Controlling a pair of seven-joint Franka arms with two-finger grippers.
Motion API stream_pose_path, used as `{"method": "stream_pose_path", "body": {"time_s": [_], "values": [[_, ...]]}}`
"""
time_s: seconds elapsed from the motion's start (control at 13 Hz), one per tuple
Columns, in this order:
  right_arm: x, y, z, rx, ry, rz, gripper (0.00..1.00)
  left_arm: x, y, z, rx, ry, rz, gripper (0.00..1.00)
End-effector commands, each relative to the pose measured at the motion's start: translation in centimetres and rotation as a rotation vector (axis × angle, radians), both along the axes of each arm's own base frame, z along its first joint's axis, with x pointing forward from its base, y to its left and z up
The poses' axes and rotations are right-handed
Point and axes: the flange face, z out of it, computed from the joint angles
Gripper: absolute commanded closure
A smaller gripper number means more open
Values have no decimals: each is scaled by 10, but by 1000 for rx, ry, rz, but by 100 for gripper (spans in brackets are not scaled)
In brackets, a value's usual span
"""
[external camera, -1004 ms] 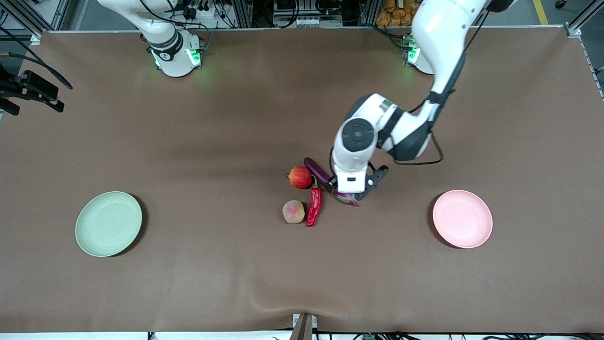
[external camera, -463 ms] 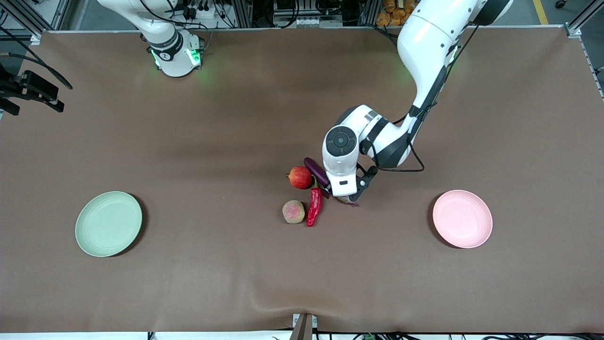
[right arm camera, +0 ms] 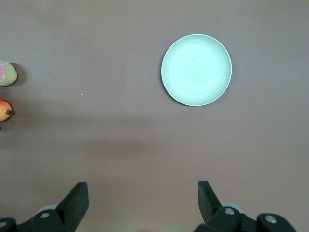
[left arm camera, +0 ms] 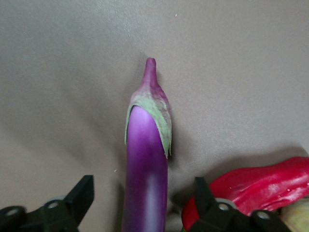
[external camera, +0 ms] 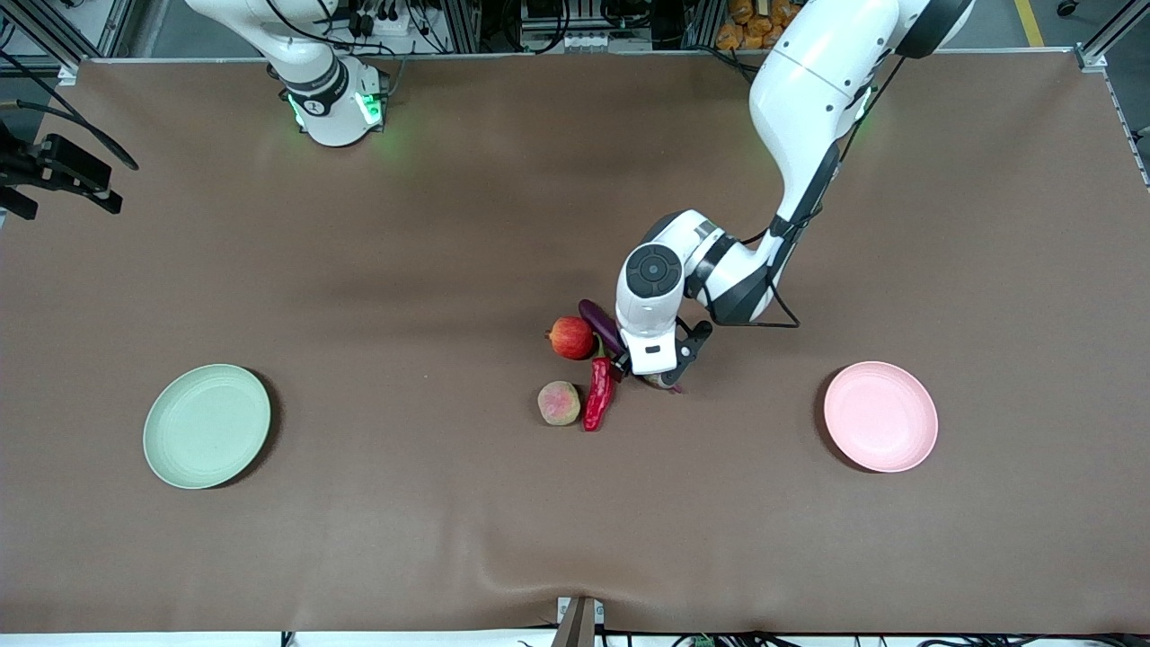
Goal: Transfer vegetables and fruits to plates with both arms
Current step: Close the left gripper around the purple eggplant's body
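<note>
The purple eggplant lies at the table's middle, next to the red apple-like fruit. The red chili and the peach-like fruit lie nearer the front camera. My left gripper is low over the eggplant's stem half. In the left wrist view it is open, with the eggplant between its fingers and a gap on each side; the chili lies beside one finger. My right gripper is open and empty, high over the table, and its arm waits.
The pale green plate sits toward the right arm's end and also shows in the right wrist view. The pale pink plate sits toward the left arm's end. Both are empty. The apple-like fruit and peach-like fruit show at that view's edge.
My left arm has shifted toward the right arm's end and settled lower over the eggplant. The fruits, vegetables, plates and right arm have not moved.
</note>
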Motion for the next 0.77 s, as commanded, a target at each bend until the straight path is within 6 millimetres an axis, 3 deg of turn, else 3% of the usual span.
{"method": "stream_pose_path", "body": {"time_s": [0.0,0.15,0.23,0.31,0.39,0.46,0.69], "values": [[1,0,3,1,1,-9,0,-1,0,-11,-22,-32,13,22],[1,0,3,1,1,-9,0,1,4,-15,-32,-42,13,45],[1,0,3,1,1,-9,0,0,4,-18,-27,-40,3,61],[0,0,4,1,-1,-9,0,1,5,-16,-28,-45,-5,85],[1,0,3,1,1,-9,0,4,8,-14,-28,-47,-5,100],[1,0,3,1,1,-9,0,8,12,-8,-28,-52,-23,100],[1,0,3,1,1,-9,0,42,57,40,-16,-66,-83,100]]}}
